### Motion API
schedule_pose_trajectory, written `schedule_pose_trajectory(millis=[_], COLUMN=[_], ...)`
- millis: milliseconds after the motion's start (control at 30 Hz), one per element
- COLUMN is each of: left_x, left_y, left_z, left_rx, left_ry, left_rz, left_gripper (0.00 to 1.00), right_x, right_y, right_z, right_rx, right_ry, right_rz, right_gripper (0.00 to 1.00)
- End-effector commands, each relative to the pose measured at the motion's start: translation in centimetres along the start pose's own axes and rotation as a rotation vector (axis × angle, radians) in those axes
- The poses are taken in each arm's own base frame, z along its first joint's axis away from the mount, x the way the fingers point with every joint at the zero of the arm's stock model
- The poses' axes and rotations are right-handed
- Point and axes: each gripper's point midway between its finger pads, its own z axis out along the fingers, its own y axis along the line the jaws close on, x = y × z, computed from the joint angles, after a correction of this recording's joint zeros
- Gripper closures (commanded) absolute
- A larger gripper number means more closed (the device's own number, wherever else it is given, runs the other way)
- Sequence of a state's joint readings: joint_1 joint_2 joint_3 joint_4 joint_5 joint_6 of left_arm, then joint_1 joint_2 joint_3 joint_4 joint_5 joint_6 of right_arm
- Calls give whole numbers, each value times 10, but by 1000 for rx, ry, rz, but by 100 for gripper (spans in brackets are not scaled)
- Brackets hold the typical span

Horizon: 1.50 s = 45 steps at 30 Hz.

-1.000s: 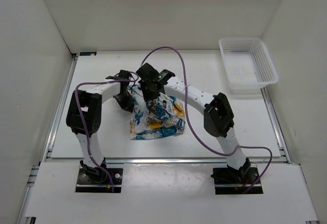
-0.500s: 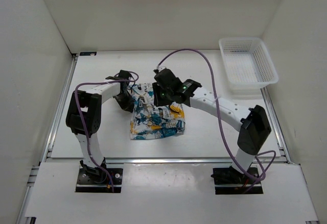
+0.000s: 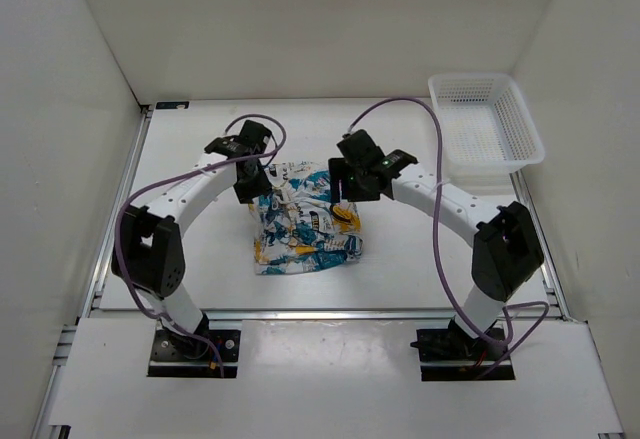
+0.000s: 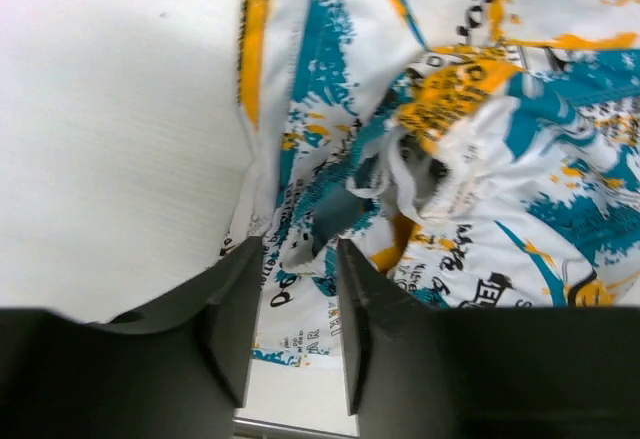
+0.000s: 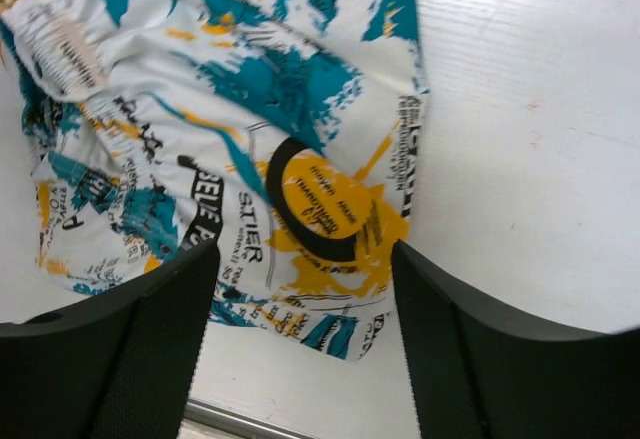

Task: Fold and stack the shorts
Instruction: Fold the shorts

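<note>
The shorts (image 3: 302, 221) lie crumpled in a rough fold on the white table, white with yellow-orange, teal and black print. My left gripper (image 3: 257, 179) hovers at their far left corner. In the left wrist view its jaws (image 4: 296, 251) stand partly open with nothing between them, above the bunched fabric (image 4: 450, 129). My right gripper (image 3: 346, 187) hovers over the far right corner. In the right wrist view it (image 5: 303, 255) is wide open and empty above the flat printed cloth (image 5: 250, 109).
A white plastic mesh basket (image 3: 485, 124) stands at the back right of the table (image 3: 190, 249). White walls enclose the table on three sides. A metal rail runs along the near edge (image 3: 330, 312).
The right gripper let go of the shorts it held up and drew back to the right. The cloth stayed bunched in much the same place. The left gripper rose.
</note>
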State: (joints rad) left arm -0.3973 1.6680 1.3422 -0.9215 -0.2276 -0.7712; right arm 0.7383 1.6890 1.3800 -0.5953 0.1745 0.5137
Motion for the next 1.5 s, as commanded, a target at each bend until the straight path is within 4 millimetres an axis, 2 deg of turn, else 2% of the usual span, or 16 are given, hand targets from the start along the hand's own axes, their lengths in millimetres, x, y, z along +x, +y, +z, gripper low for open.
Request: schedule_pose_trajectory(millis=[0,67,100,133,167,300,433,600,700,767,1000,1167,1200,1300,1367,1467], left_x=[2,9,11,22,24,43,46,46,44,42,23,14,15,12,9,13], left_y=[-16,-34,-47,-58,-64,-75,-80,-84,-81,-82,-82,-72,-66,-60,-46,-28], left_z=[-7,-5,3,5,9,32,37,41,43,38,-3,-19,-16,-31,-32,-19], left_rx=[35,88,118,161,178,214,238,250,234,242,289,287,272,290,272,222], left_ry=[13,49,64,109,124,217,235,235,221,212,131,105,117,106,89,103], left_rz=[91,144,170,191,191,216,226,225,226,225,215,195,188,177,165,168], left_gripper=[51,41,35,23,21,19,20,34,71,90,90,90,90,90,90,90], right_x=[-7,-1,-1,-4,-5,-1,4,15,19,21,34,38,38,40,41,35], right_y=[-5,-8,-8,-10,-15,-26,-36,-44,-40,-34,-26,-26,-26,-30,-34,-31], right_z=[-2,6,6,10,12,23,33,55,64,67,80,91,91,96,97,97], right_rx=[-45,-63,-63,-73,-79,-122,-153,-159,-184,-226,-284,-293,-293,-271,-248,-254], right_ry=[11,46,46,46,47,87,124,172,179,187,223,229,229,229,229,214], right_rz=[18,34,34,46,51,100,132,147,148,148,172,183,183,184,184,192], right_gripper=[28,39,42,42,42,26,23,23,26,27,27,27,27,34,37,46])
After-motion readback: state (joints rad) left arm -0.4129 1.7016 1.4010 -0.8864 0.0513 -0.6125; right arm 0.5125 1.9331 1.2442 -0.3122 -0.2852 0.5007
